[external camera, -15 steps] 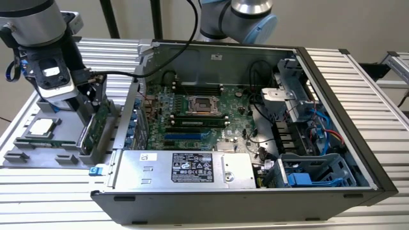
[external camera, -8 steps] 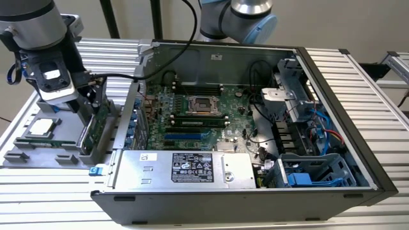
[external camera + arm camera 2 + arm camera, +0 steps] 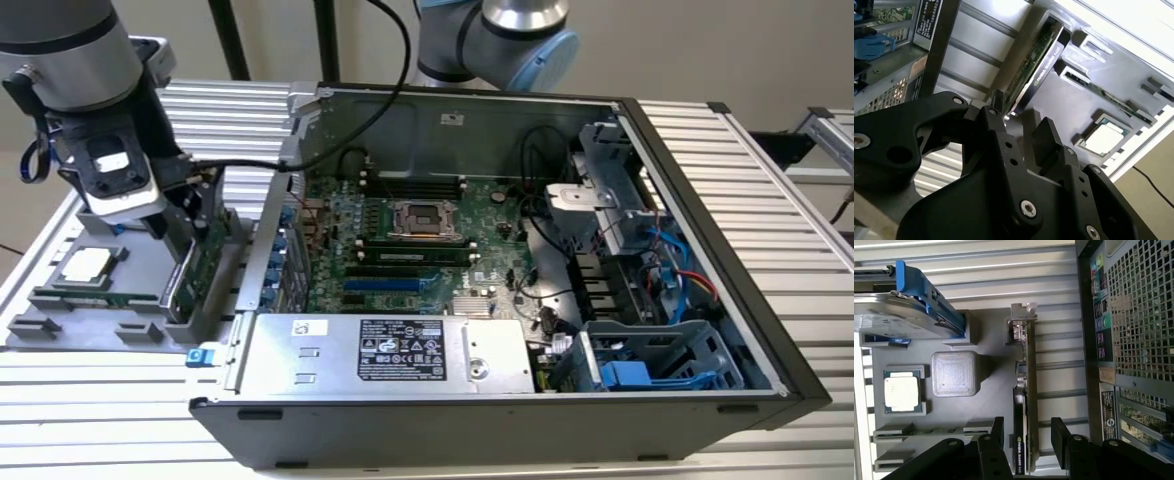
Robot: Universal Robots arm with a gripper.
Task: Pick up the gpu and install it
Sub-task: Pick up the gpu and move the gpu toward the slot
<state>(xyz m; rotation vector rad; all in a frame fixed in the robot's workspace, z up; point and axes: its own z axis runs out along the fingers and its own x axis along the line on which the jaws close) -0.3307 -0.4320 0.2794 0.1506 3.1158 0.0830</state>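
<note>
Centre the wide-open gripper (image 3: pixel 1028 425) astride the gpu (image 3: pixel 1022 390), standing on edge in the grey tray (image 3: pixel 989 365) beside the computer case (image 3: pixel 1134 315); lower straight, pinch both flat faces evenly, avoid the bracket (image 3: pixel 1021 322) end.

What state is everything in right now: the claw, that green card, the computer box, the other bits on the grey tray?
gripper: open, one finger either side of the gpu, not clamped.
gpu: standing on edge in its slot in the grey tray, not lifted.
computer case: lying on its side, panel off, inside exposed.
processor chip: seated in its tray pocket.
hard drive: resting on the tray.
</note>
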